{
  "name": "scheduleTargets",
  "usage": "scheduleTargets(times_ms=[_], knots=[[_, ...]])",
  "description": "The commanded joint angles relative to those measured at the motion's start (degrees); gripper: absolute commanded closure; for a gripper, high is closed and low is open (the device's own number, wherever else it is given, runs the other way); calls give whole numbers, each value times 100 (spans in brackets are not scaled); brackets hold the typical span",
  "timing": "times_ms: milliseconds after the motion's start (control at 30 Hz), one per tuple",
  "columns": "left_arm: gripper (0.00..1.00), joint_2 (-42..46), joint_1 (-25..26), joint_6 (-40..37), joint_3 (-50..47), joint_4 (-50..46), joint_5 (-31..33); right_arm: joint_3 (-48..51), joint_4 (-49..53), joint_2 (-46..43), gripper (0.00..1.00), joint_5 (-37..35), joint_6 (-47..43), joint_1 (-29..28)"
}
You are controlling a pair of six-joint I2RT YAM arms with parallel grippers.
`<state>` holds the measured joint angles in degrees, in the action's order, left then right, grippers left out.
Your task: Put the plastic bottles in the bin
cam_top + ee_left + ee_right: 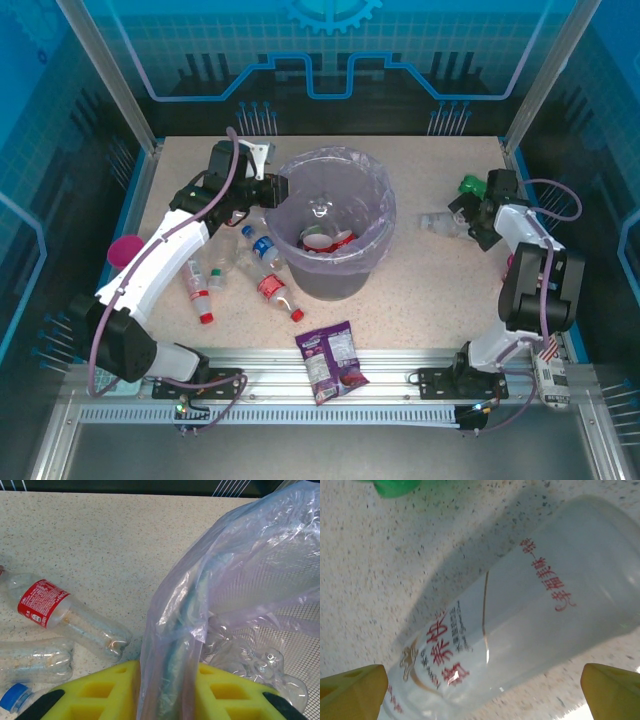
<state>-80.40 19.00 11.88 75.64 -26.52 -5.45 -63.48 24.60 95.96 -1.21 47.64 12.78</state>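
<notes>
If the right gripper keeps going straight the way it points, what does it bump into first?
Probably the clear plastic bottle with red writing, lying on the speckled table right between the right gripper's yellow fingers. Exact depth is unclear.

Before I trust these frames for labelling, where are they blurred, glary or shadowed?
Top view: evenly lit and sharp, blue tint on the walls, small glare inside the bin. Left wrist: bag sheen, foam fingers soft at the bottom edge. Right wrist: clear bottle slightly soft, close up, casting a faint shadow on the table.

One bin [335, 215], one purple snack packet [333, 361], several plastic bottles [278, 295].
</notes>
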Motion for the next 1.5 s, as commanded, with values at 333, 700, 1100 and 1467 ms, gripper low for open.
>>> scheduleTargets(times_ms=[333, 700, 1100, 1467], knots=[[70, 205, -75, -160, -87, -101, 20, -245, -870, 1116, 4, 98, 701, -382], [70, 183, -72, -116, -97, -90, -22, 132, -1063, 666, 24, 211, 307, -528], [70, 180, -72, -98, -95, -90, -26, 232, -1056, 102, 32, 552, -56, -574], [70, 183, -79, -88, -95, -90, -54, -465, -650, -1223, 35, 1572, -1861, -786]])
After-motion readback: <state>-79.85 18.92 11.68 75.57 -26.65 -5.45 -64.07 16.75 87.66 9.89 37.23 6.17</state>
